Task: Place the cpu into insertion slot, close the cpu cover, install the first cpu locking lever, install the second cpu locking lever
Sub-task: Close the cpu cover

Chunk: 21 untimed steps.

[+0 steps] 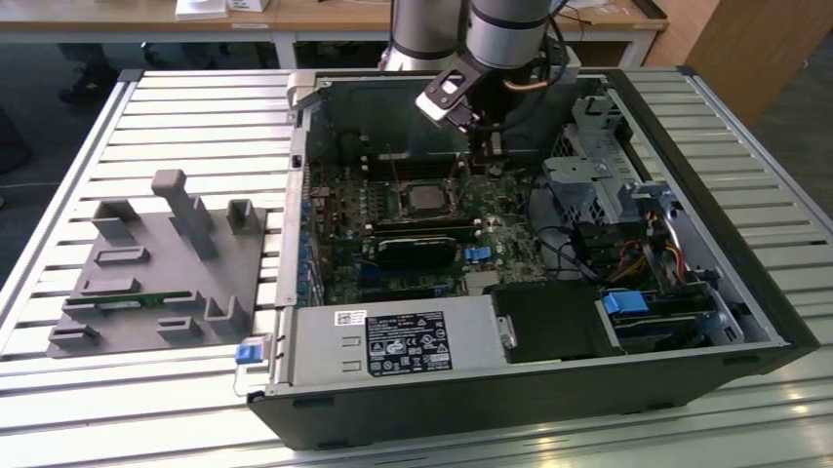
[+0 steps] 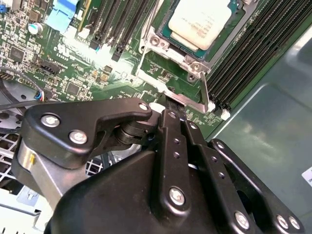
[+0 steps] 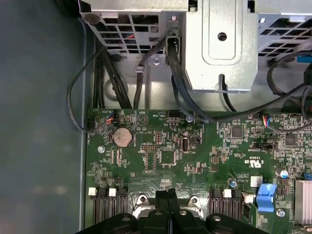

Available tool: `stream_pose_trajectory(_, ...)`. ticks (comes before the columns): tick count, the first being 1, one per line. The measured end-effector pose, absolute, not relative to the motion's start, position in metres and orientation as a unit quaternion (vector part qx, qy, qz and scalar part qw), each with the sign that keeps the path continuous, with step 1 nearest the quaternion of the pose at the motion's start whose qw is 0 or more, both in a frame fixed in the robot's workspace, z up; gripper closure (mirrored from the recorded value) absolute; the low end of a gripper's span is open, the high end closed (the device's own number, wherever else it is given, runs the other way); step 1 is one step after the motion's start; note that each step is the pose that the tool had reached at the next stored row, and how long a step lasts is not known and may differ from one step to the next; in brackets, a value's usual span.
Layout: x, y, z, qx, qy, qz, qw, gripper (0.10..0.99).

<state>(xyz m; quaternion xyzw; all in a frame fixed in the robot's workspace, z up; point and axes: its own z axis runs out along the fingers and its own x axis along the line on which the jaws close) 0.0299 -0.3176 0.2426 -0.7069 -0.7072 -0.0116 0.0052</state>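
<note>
we hold our arm [image 1: 501, 34] down over the cpu [image 2: 200, 22]; our gripper [image 2: 174, 111] sits just beside it, fingers [image 2: 170, 127] pressed together.

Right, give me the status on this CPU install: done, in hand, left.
Done: the cpu sits in the insertion slot. In hand: the cpu cover looks raised, green board showing through its cut-out, with the shut pincer at its free edge. Left: the cover is not yet down, and the thin locking lever beside it looks unlatched; I cannot make out the other lever.
</note>
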Motion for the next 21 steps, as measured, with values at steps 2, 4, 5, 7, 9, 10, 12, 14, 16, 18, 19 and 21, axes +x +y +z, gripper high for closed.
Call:
stream_pose_trajectory(2,0.0296,-0.3176,0.2426,-0.707,-0.707,-0.012,0.005,0.969)
stream_pose_trajectory(4,0.0291,-0.3176,0.2425,-0.707,-0.707,-0.012,0.005,0.969)
stream_pose_trajectory(5,0.0289,-0.3176,0.2425,-0.707,-0.707,-0.012,0.005,0.969)
stream_pose_trajectory(7,0.0284,-0.3176,0.2424,-0.707,-0.707,-0.012,0.005,0.969)
stream_pose_trajectory(9,0.0277,-0.3176,0.2423,-0.707,-0.707,-0.012,0.005,0.969)
stream_pose_trajectory(10,0.0276,-0.3176,0.2423,-0.707,-0.707,-0.012,0.005,0.969)
stream_pose_trajectory(12,0.0273,-0.3176,0.2422,-0.707,-0.707,-0.012,0.005,0.969)
stream_pose_trajectory(14,0.0264,-0.3176,0.2420,-0.707,-0.707,-0.012,0.005,0.969)
stream_pose_trajectory(16,0.0251,-0.3176,0.2419,-0.707,-0.707,-0.012,0.005,0.969)
stream_pose_trajectory(18,0.0229,-0.3176,0.2416,-0.707,-0.707,-0.012,0.005,0.969)
stream_pose_trajectory(19,0.0218,-0.3176,0.2415,-0.707,-0.707,-0.012,0.005,0.969)
stream_pose_trajectory(21,0.0200,-0.3177,0.2414,-0.707,-0.707,-0.012,0.005,0.969)
